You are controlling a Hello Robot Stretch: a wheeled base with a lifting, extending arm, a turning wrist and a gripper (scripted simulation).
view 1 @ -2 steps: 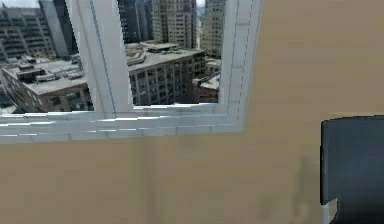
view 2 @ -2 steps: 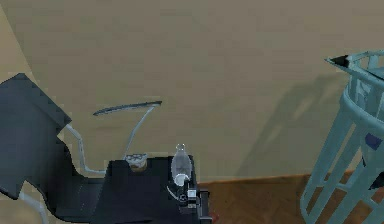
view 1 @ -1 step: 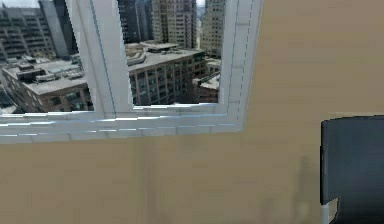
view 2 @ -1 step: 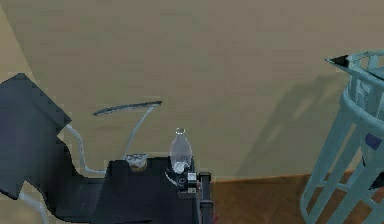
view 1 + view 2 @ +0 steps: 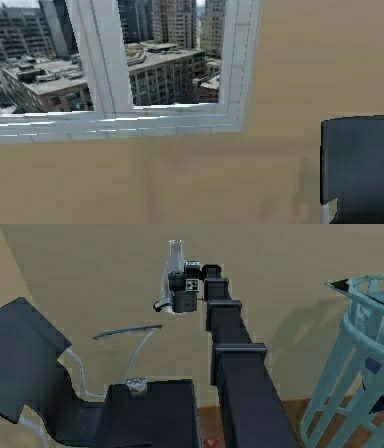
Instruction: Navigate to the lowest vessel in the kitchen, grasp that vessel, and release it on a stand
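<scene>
One glance along the arm side view: found the dark square arm (image 5: 238, 364) rising from the bottom edge just right of the middle and ending high against the beige wall (image 5: 90, 274). Saw the gripper (image 5: 162, 306) at its far end, left of two white marker squares (image 5: 183, 286). Found a clear glass vessel (image 5: 176, 256), bottle-shaped and upright, held at that far end, clear of every surface, bare wall behind. Could not tell the thin fingers' (image 5: 157, 302) state, spread or pressed together. Lower left, noted a dark office chair (image 5: 25, 344) with a curved metal armrest (image 5: 125, 332), and its dark seat with a small grey object (image 5: 135, 384) at the far edge, too small to name. At the right edge, made out a pale blue openwork frame (image 5: 350, 364). Ahead, in the forward view, faced a white-framed window (image 5: 105, 60) onto city buildings (image 5: 50, 80), beige wall below it, and a dark round-cornered panel (image 5: 355, 165) at the right edge.
</scene>
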